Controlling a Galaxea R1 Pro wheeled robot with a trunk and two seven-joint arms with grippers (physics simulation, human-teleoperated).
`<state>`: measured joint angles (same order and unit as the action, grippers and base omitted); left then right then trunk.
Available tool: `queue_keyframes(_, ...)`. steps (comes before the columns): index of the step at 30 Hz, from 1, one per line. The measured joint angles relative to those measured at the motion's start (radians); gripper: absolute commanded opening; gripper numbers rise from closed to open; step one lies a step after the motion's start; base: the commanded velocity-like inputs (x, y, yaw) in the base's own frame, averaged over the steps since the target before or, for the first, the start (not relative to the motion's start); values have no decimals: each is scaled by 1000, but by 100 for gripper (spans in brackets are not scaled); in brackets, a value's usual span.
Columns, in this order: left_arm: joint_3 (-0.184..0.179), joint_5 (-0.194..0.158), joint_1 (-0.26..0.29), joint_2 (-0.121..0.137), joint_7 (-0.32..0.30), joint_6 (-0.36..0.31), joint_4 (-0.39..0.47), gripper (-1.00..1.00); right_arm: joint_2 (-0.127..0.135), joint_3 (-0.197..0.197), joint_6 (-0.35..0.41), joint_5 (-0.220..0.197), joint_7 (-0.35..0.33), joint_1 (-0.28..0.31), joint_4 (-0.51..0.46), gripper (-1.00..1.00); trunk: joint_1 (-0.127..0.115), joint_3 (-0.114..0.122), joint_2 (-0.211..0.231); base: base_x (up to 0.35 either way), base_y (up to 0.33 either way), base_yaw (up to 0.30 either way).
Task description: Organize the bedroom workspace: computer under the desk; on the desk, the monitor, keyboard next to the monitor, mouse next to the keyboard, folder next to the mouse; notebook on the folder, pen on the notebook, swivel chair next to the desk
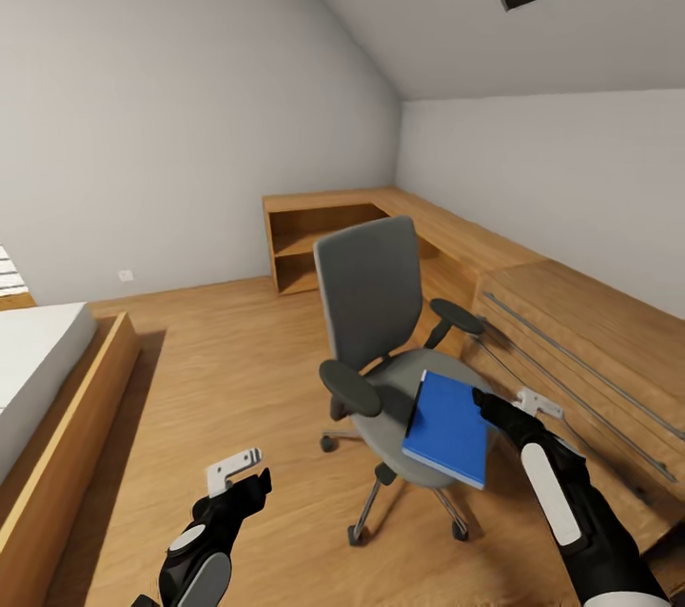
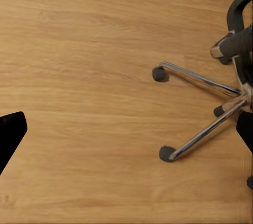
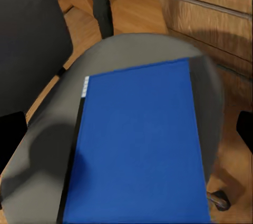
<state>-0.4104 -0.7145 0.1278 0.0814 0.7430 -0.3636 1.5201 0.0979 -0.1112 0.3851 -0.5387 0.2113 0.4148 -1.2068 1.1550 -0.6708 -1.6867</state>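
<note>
The right gripper [image 1: 495, 409] hangs beside the blue folder [image 1: 447, 429], fingers spread wide with nothing between them. That folder lies flat on the grey seat of the swivel chair [image 1: 371, 303], its near end overhanging the seat's front at about five o'clock. The left gripper [image 1: 249, 483] hovers released over bare wooden floor [image 1: 238, 369] at seven o'clock from the chair. A drawer unit [image 1: 590, 350] stands at three o'clock, a bed [image 1: 38, 369] at nine.

Blue folder [image 1: 447, 429] on swivel chair [image 1: 381, 341] seat — right gripper [image 1: 492, 409] at its edge.
</note>
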Motion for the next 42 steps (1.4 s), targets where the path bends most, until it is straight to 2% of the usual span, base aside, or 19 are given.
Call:
queue_keyframes(3,3,0,0,0,1,1,3,100,14,-2,2,-66,-4,-5,16,100,12,-7,-21,0,0,-265)
queue_keyframes(8,6,0,0,2,1,1,6,100,21,-5,3,-180,-38,-10,65,100,31,-20,-56,0,0,-257)
queue_keyframes(14,5,0,0,1,1,1,8,100,33,-6,28,-229,-128,-11,100,100,54,-38,-98,0,0,-102)
queue_keyframes(17,6,0,0,1,1,1,8,100,38,-5,43,-252,-212,-12,135,100,65,-47,-119,0,0,-18)
queue_keyframes(18,6,0,0,1,1,1,8,100,43,-5,48,-261,-273,-11,155,100,69,-50,-126,0,0,-6)
queue_keyframes(20,6,0,0,2,1,1,8,100,48,-5,52,-265,-297,-12,166,100,77,-57,-140,0,0,-3)
queue_keyframes(23,6,0,0,2,1,1,8,100,99,-10,91,-374,-362,-12,200,100,88,-66,-161,0,0,0)
queue_keyframes(26,3,0,0,1,1,1,8,100,129,-12,101,-434,-396,-12,227,100,100,-75,-182,0,0,0)
queue_keyframes(30,3,0,0,1,1,1,8,100,135,-12,101,-443,-418,-12,238,100,115,-88,-210,0,0,0)
queue_keyframes(33,2,0,0,1,1,1,8,100,138,-14,101,-442,-514,-12,285,100,127,-97,-231,0,0,0)
queue_keyframes(34,2,0,0,1,1,1,8,100,144,-18,100,-442,-569,-12,314,100,130,-101,-238,0,0,0)
queue_keyframes(36,2,0,0,1,1,1,8,100,149,-25,99,-441,-634,-12,345,100,138,-107,-252,0,0,0)
queue_keyframes(39,2,0,0,1,1,1,8,100,157,-64,99,-441,-827,-12,424,100,150,-116,-273,0,0,0)
queue_keyframes(42,1,0,0,1,1,1,8,100,159,-98,99,-442,-912,-12,465,100,161,-126,-294,0,0,0)
